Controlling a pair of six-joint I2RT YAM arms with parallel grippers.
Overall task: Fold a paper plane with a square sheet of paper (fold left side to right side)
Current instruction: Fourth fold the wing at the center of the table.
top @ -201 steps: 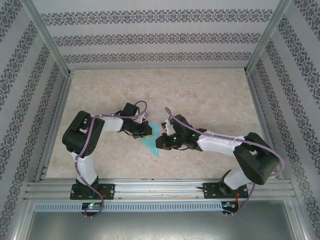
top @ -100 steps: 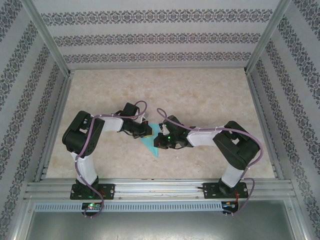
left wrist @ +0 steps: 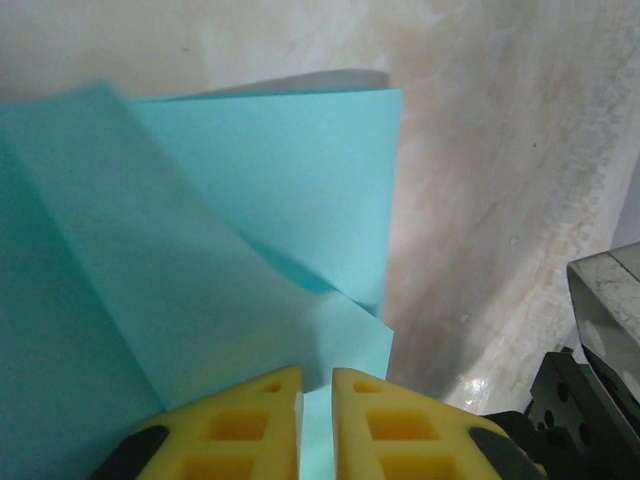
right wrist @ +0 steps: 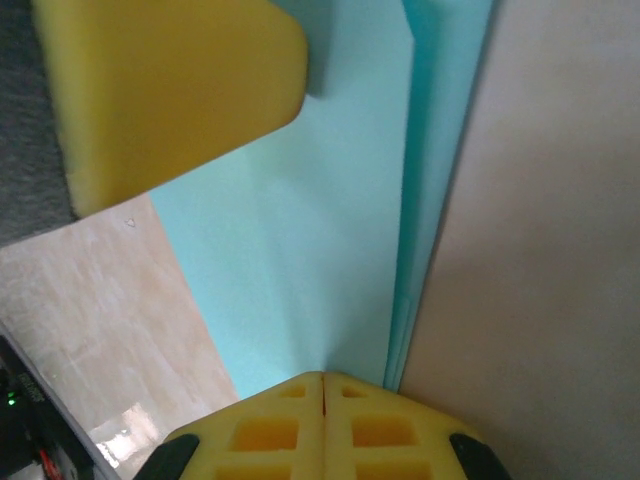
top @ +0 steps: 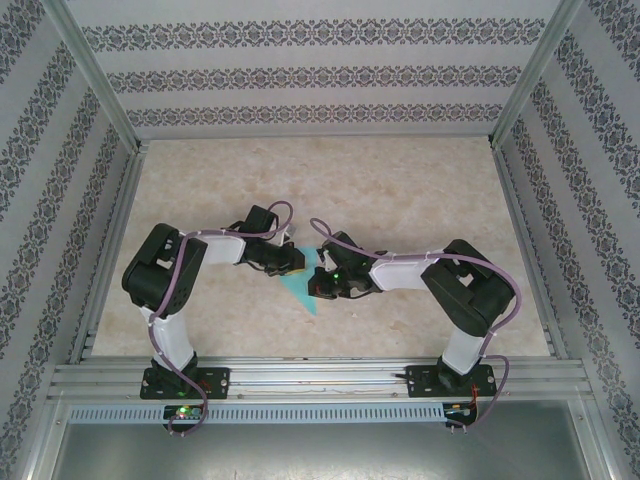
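The paper (top: 303, 290), already creased into a narrow pointed wedge, lies flat on the table (top: 400, 190) with its sharp tip toward the near edge. The left gripper (top: 288, 263) sits on the paper's left edge, its yellow jaws a narrow slit apart over a loose flap. The right gripper (top: 322, 285) presses at the paper's right edge, jaws tight together; I cannot tell whether they pinch a layer. The left-to-right fold looks in hand. Next, I reckon, that flap needs carrying across the paper's centre crease and flattening.
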